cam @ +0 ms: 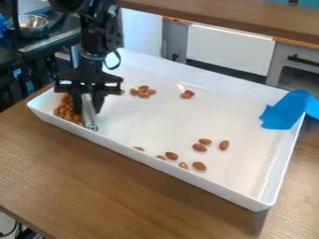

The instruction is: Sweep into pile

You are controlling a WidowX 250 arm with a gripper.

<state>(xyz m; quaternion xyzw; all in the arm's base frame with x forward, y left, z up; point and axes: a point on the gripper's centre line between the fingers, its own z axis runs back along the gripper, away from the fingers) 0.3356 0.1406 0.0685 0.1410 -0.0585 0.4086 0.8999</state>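
Tray: a white, shallow, rectangular tray [156,166] with raised walls and rounded corners is set on a brown wood-grained table [81,172].
Blue sheet: the tray's far right rim is overlapped by a crumpled, matt, jagged-edged blue sheet [283,112].
Kitchen behind: a smooth wooden ledge [218,19], a white panel [230,49] and a grey cabinet front [296,65] are seen beyond the tray; a shiny round metal bowl [32,25] is placed at the upper left.
Almond pile: brown almonds [65,111] are heaped in the tray's left corner, and the heap's right side is partly covered by the gripper [86,105].
Loose almonds: a small cluster [143,92] and a touching pair [187,94] are seen toward the far wall; more smooth, oval, pointed almonds [199,147] are scattered near the front wall, by which some are partly hidden.
Gripper: it is placed low over the left end, beside the heap; whether it is spread or closed cannot be told.
Silvery piece: a narrow, glossy, uneven piece [90,114] is seen upright below the gripper.
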